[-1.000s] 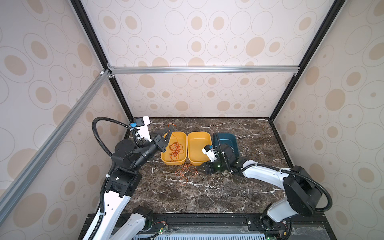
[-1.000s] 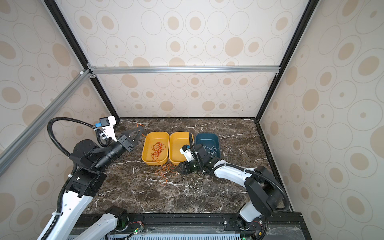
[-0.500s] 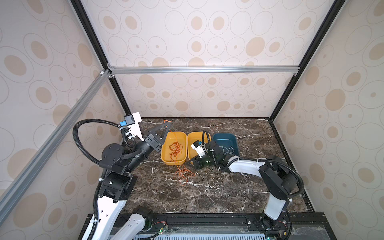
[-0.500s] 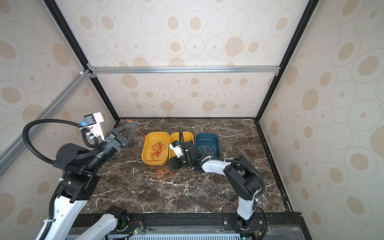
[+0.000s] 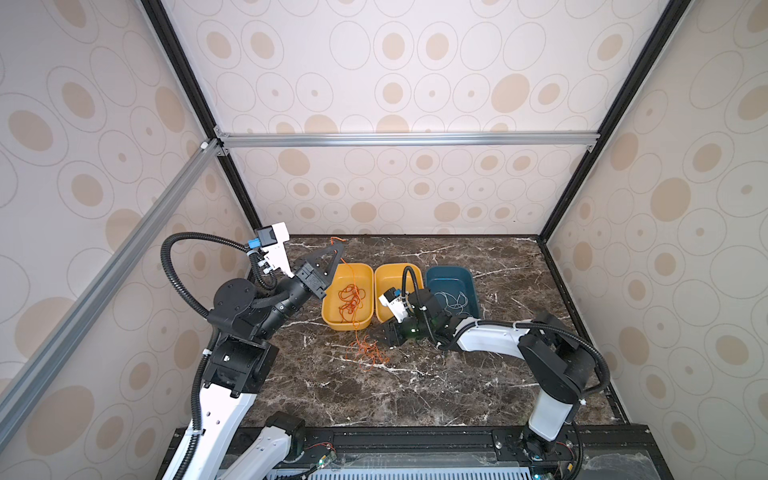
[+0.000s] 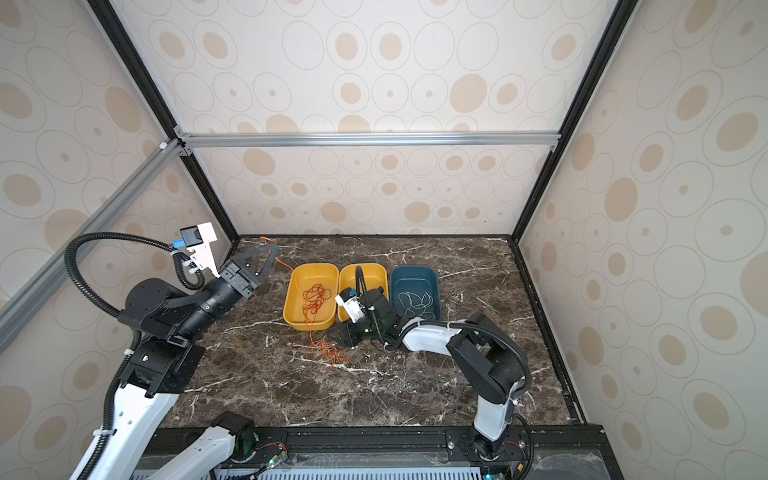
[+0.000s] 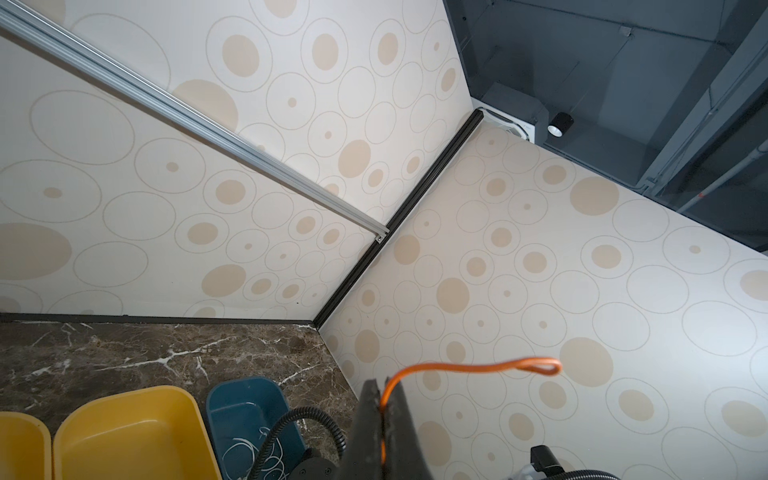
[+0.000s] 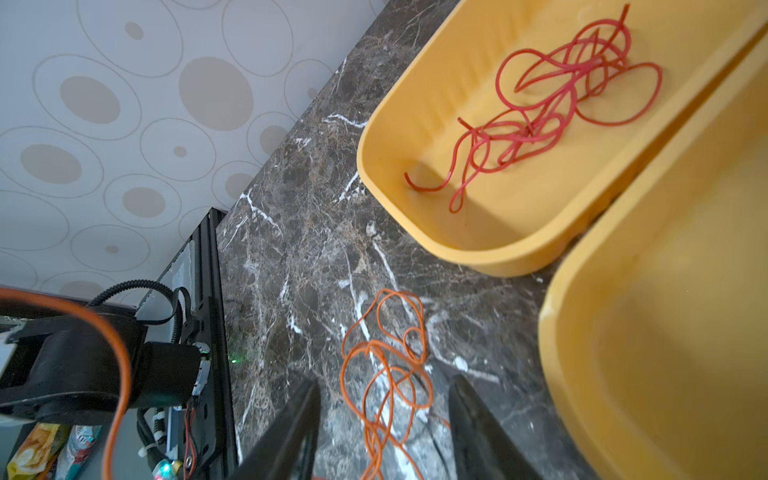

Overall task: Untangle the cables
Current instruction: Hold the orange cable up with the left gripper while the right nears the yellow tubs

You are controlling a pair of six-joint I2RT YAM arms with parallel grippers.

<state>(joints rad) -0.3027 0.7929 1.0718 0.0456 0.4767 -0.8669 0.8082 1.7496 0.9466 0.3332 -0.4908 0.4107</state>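
A black base rail [image 5: 415, 436] runs along the bottom edge of both top views. Above it spreads the dark brown marble tabletop [image 5: 457, 386], veined in white. Near the frame's centre the orange cable [image 5: 368, 353] lies in a loose tangle on the stone. The right gripper [image 5: 388, 334] sits low, just right of that tangle. In the right wrist view its fingers [image 8: 291, 428] stand apart with orange loops between them, and neither visibly presses a strand.

Behind it, three bins stand side by side. A yellow bin [image 5: 347, 326] holds the red cable [image 5: 349, 297]. Next are a second yellow bin [image 5: 390, 276] and a blue bin [image 5: 449, 270] holding the white cable [image 5: 455, 300].

One orange strand climbs across the first yellow bin toward the upper left, to the raised left gripper [image 5: 340, 248]. Its fingers [image 7: 365, 415] are pressed together on that strand, whose looped end pokes past the tips.

Cream walls [image 5: 415, 195] printed with tan ovals close three sides, with black posts [image 5: 571, 187] in the corners. An aluminium bar [image 5: 407, 139] crosses the back.
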